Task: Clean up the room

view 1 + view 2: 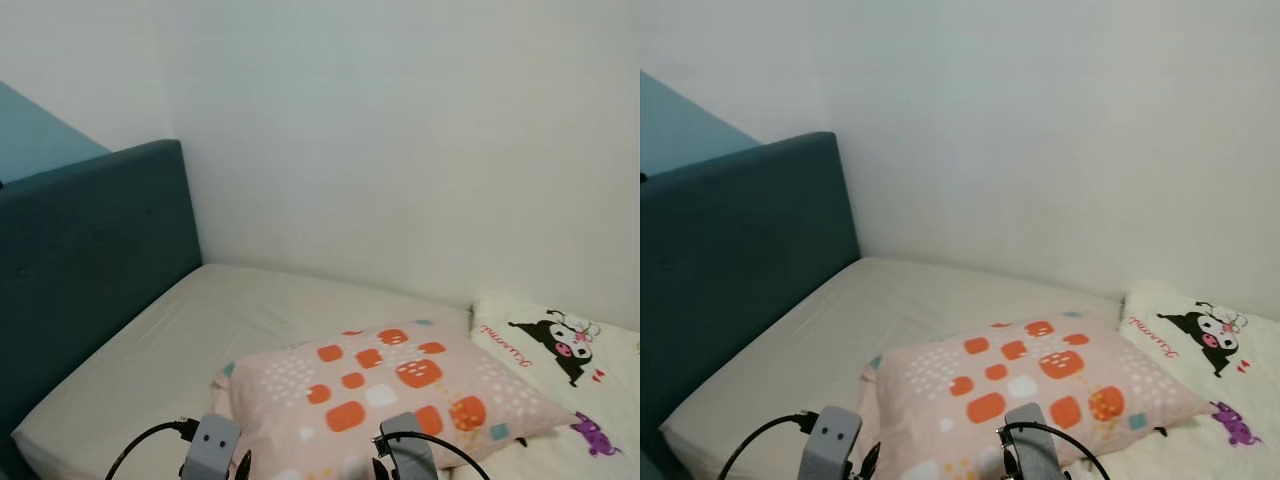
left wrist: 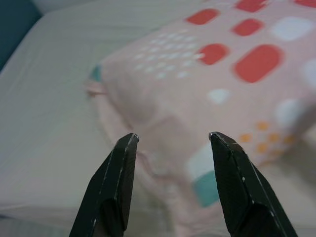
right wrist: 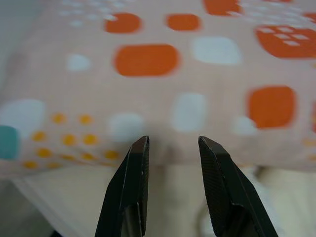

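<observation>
In the left eye view a pink pillow (image 1: 385, 395) with orange and white patches lies on a bed (image 1: 200, 320) covered in a pale sheet, near the bed's near edge and well away from the teal headboard (image 1: 90, 270) on the robot's left. To the robot's right of the pillow, just beside it, lies a white blanket (image 1: 565, 365) printed with a black-and-white cartoon figure. A white wall (image 1: 400, 130) stands behind the bed. The two wrists, with black cables, show at the bottom edge just in front of the pillow. The right eye view gives the same scene. In the left wrist view the left tool (image 2: 173, 138) has its black fingers (image 2: 118, 173) spread wide with nothing between them, pointing at the pillow's corner and edge, close to the fabric; whether they touch it cannot be told. In the right wrist view the right tool (image 3: 173, 143) has its fingers (image 3: 133, 173) moderately apart, empty, aimed at the pillow's near edge where it meets the sheet.
</observation>
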Robot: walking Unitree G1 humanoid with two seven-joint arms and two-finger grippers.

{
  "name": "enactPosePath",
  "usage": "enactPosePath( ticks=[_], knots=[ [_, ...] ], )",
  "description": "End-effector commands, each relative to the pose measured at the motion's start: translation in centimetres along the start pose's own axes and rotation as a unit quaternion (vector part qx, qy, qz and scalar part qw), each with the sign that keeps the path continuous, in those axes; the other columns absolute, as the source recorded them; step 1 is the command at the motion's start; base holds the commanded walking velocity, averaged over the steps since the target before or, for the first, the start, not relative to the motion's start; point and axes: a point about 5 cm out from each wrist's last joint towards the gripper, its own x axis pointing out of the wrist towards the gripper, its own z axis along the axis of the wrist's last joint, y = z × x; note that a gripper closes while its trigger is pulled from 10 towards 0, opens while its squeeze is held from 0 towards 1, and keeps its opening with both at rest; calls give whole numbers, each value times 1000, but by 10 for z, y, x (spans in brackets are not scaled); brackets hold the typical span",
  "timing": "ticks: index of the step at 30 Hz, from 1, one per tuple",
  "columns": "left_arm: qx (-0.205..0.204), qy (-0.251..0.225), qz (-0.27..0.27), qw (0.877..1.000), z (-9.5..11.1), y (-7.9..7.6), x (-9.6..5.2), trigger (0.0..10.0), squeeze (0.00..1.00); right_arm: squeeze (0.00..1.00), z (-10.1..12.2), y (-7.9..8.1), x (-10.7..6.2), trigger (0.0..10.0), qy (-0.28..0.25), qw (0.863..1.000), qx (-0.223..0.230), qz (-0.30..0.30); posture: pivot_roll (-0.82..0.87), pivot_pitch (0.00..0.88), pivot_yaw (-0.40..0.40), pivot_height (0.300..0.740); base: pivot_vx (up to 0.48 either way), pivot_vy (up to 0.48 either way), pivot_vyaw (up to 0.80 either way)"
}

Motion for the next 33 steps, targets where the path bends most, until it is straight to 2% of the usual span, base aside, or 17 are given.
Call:
enactPosePath(
  ticks=[1, 7, 33],
  knots=[
    [5, 9, 0, 1000, -3, 0, -1, 10000, 0, 0, -2, -1, -1, 10000, 4, 1000, 7, -4, -50, 52, -15, 737, 0, -420, 0],
    [4, 10, 2, 1000, -3, 1, 0, 10000, 0, 0, -2, -1, -1, 10000, 4, 1000, 7, -4, -50, 52, -15, 737, 0, -409, 0],
    [4, 21, 27, 999, -6, 7, 2, 10000, 0, 0, -4, -3, 0, 10000, 15, 1000, 17, -3, -51, 62, -17, 737, 0, 0, 0]
  ],
)
